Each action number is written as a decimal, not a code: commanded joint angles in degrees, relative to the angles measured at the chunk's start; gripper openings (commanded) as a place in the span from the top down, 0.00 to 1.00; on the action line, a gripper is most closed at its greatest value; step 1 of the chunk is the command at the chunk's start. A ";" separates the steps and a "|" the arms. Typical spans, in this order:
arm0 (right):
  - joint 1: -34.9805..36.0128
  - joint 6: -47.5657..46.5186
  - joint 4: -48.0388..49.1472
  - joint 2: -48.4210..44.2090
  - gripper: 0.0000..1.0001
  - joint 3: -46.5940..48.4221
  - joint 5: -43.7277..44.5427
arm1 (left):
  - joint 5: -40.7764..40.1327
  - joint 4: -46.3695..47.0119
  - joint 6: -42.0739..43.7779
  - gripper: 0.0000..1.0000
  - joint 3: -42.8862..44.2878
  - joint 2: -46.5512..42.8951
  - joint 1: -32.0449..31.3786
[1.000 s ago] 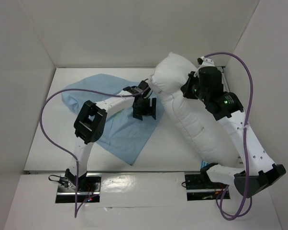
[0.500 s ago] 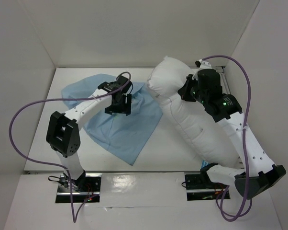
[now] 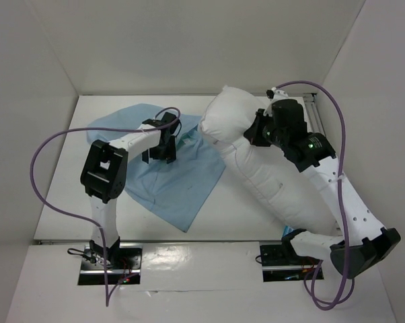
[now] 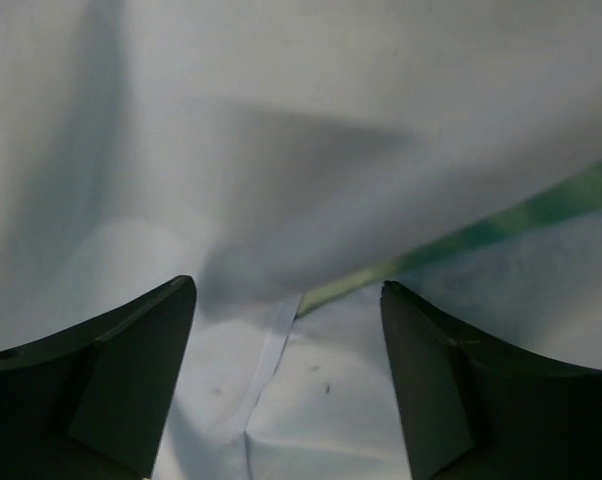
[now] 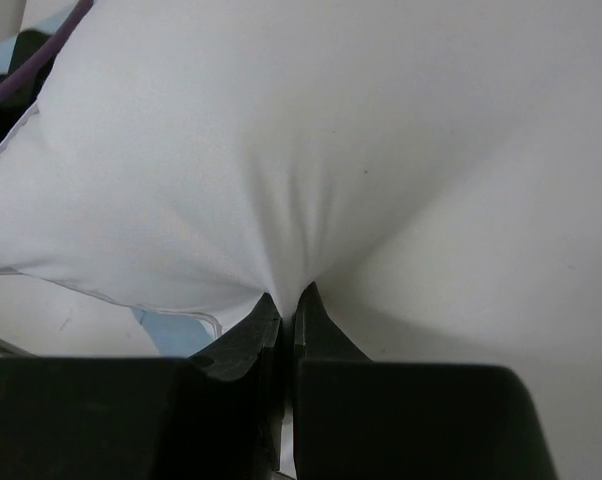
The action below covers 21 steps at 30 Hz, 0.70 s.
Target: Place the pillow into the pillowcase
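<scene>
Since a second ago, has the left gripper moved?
Yes. The left gripper slid left across the pillowcase, away from the pillow, toward the left wall.

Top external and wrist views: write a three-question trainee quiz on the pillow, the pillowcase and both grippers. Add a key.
1. True or false: the plump white rectangular pillow is already inside the thin light blue cloth pillowcase.
2. Pick one. The right gripper is: A) open, holding nothing; B) shut on a pinch of the pillow's fabric; C) shut on the pillowcase.
3. Fill the gap: the left gripper, over the pillowcase, has its jaws ____.

Key: 1 false; 2 B; 3 open.
</scene>
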 commanded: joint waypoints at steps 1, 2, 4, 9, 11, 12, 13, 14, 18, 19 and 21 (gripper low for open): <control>1.89 0.68 3.69 -0.60 1.00 -0.25 -2.89 | 1.34 2.02 -0.30 0.14 3.60 3.74 1.68; 2.76 0.68 3.68 -0.60 1.00 -1.04 -2.89 | 1.87 2.02 -0.30 0.17 3.60 3.76 2.47; 3.83 0.68 3.07 -0.60 1.00 -1.57 -2.89 | 3.45 1.50 0.23 0.26 5.00 4.46 3.27; 6.38 0.15 3.07 -0.08 1.00 -3.77 -2.89 | 7.13 1.50 1.46 0.76 6.32 3.24 5.20; 8.04 -1.25 3.07 1.23 1.00 -3.24 -2.97 | 8.28 0.80 2.08 0.93 7.03 3.23 5.90; 8.57 -1.78 3.68 1.25 1.00 -2.46 -3.50 | 9.42 0.79 2.08 0.98 7.03 2.71 6.61; 9.88 -2.30 4.21 2.03 1.00 -1.76 -3.50 | 10.39 0.79 2.60 1.00 7.55 2.18 6.61; 10.68 -3.09 4.21 2.73 1.00 -1.75 -4.11 | 11.35 0.18 2.60 1.00 7.56 2.18 7.48; 15.68 -4.33 6.31 3.79 1.00 -3.67 -5.78 | 14.44 0.18 3.75 1.00 7.56 -1.16 8.81; 18.04 -4.33 6.32 4.32 1.00 -5.42 -5.79 | 15.22 0.18 3.75 1.00 7.56 -1.86 9.42; 20.86 -4.33 7.20 4.93 1.00 -7.97 -5.27 | 15.76 -0.35 4.27 1.00 7.56 -3.88 10.12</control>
